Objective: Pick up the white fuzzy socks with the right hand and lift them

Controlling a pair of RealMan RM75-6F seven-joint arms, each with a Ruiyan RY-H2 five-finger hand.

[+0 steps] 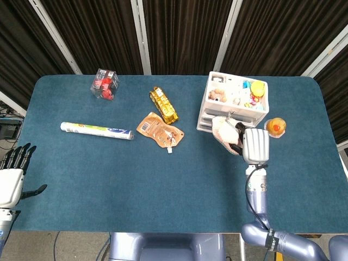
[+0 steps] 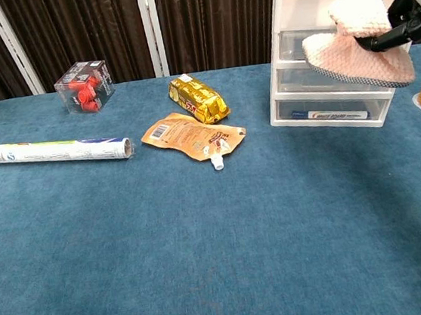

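The white fuzzy socks (image 2: 358, 48) hang in the air in front of the white drawer unit (image 2: 319, 107), well above the table. My right hand (image 1: 254, 144) grips them from the right, and its dark fingers (image 2: 401, 25) and part of its white palm show at the chest view's right edge. In the head view the socks (image 1: 225, 132) show just left of that hand. My left hand (image 1: 12, 176) stays off the table's left edge, fingers spread, holding nothing.
A gold snack packet (image 2: 198, 98), an orange spout pouch (image 2: 193, 138), a long tube (image 2: 54, 152) and a clear cube of red items (image 2: 85, 86) lie to the left. An orange cup (image 1: 275, 127) sits right of the drawers, close to my right hand.
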